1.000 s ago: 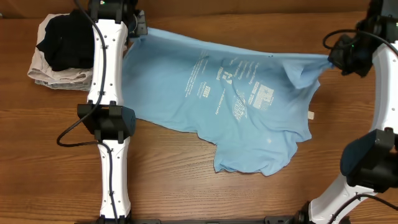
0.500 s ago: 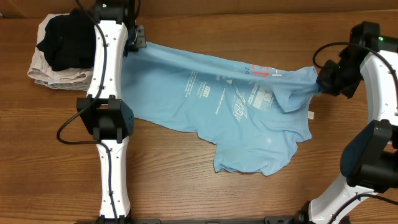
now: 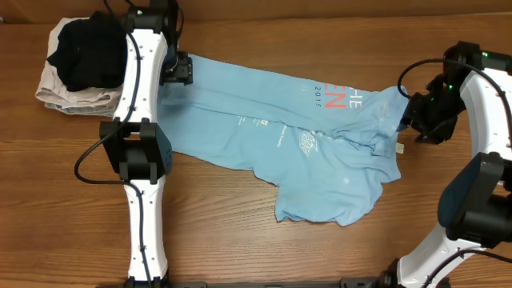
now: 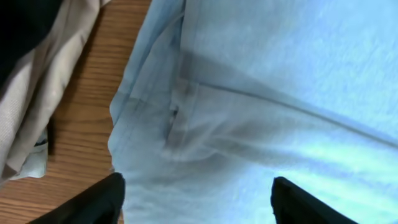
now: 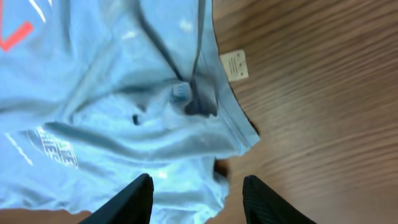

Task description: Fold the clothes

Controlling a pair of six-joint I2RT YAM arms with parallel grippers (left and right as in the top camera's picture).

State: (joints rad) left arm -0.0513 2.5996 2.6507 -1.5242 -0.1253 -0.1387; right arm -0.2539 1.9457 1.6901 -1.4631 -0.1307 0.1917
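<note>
Though the far edge of the blue T-shirt (image 3: 280, 152) lies turned over toward the near side, red lettering up, the job looks barely begun: its lower half sprawls rumpled across the middle of the bench (image 3: 240, 248). The left end effector (image 4: 196, 199) and right end effector (image 5: 199, 199) hover spread apart over its ends, pinching nothing.

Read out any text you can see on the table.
"2015": small digits on the T-shirt, beside red letters.
Those letters, maybe "EN" and "HE": creased, uncertain.
White fine print on the shirt: too blurred to read.
White label at its edge: marks too small to read.
</note>
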